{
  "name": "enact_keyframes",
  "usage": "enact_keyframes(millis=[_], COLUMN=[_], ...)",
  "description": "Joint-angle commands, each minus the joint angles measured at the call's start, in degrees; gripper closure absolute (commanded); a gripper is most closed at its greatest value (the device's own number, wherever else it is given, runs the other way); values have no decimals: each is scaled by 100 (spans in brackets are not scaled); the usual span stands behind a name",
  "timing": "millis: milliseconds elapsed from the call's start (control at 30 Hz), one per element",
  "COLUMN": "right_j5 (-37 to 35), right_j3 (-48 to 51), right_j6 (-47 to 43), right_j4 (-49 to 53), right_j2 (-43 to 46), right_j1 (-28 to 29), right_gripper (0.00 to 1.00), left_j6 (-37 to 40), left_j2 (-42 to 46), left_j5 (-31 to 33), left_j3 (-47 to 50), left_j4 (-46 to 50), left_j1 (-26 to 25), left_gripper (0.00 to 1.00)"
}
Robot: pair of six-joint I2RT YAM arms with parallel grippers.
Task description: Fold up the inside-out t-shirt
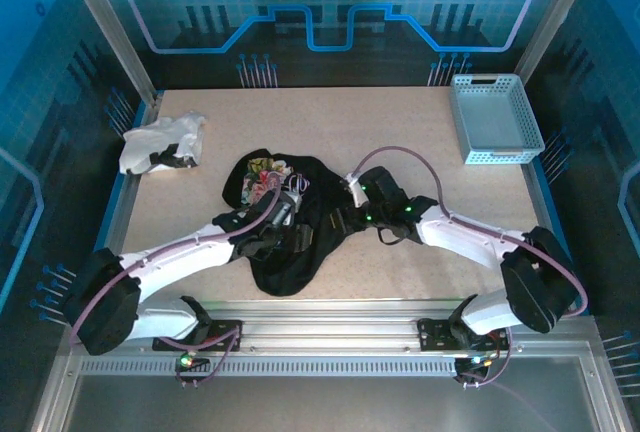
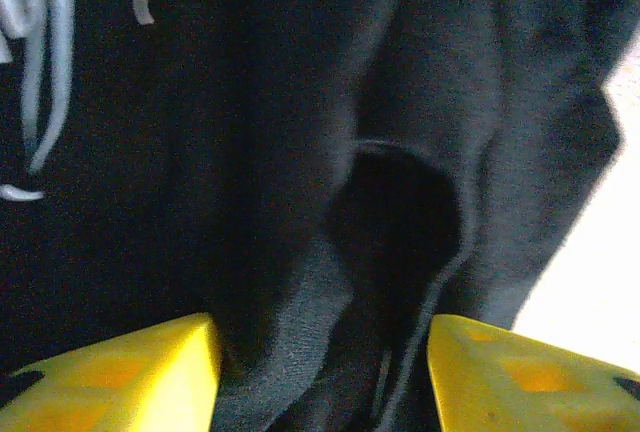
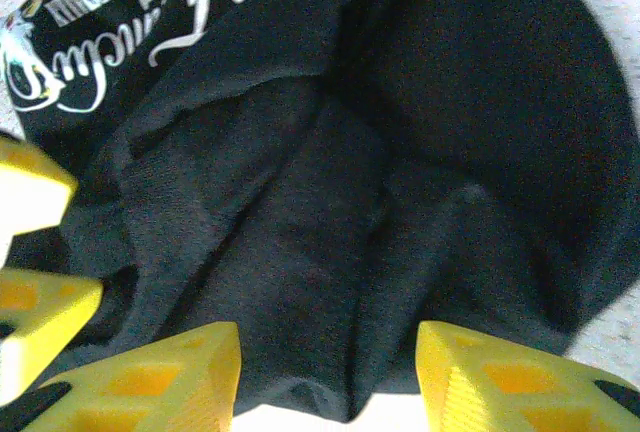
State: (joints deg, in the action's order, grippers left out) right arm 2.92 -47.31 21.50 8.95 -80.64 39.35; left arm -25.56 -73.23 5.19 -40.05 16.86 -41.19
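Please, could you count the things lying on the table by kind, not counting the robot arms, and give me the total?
Black t-shirt: 1
White cloth: 1
Blue-grey basket: 1
Total: 3

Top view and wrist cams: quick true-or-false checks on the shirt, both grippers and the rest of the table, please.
1. The t-shirt lies crumpled in the middle of the table. True.
2. The white garment sits in the basket. False: it lies on the table at far left; the basket is empty.
3. The left gripper and right gripper are both over the shirt. True.
4. The right gripper is shut. False: its jaws stand apart above the cloth.
5. No print shows on the shirt. False: white lettering shows.
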Motion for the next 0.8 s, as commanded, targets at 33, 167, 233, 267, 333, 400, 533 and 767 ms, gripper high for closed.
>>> enact_keyframes(millis=[33,167,233,267,333,400,533,767], right_j5=[-80,-40,-24,-19,-28,-45,-46,542], right_j3=[165,240,270,286,325,386,474,607], right_j6=[75,76,71,67,73,75,74,55], right_j4=[19,-8,-7,-2,-12,-5,-17,-82], right_j2=[310,362,352,355,364,389,432,421], right_j1=[-192,-279,-290,-292,-297,-305,-348,-182], right_gripper=[49,49,49,49,49,49,49,49], left_j6=[-2,-80,-96,-103,-86,-38,-41,-573], left_j2=[-101,-352,-402,-401,-349,-190,159,736], left_j5=[-130,-364,-421,-425,-313,15,422,-109], left_j3=[-108,-124,-140,-147,-175,-180,-121,178], left_j4=[-355,-590,-651,-640,-509,-220,423,1604], left_j1=[-128,-133,-141,-143,-184,-302,-583,-847], left_gripper=[49,55,56,57,57,56,49,46])
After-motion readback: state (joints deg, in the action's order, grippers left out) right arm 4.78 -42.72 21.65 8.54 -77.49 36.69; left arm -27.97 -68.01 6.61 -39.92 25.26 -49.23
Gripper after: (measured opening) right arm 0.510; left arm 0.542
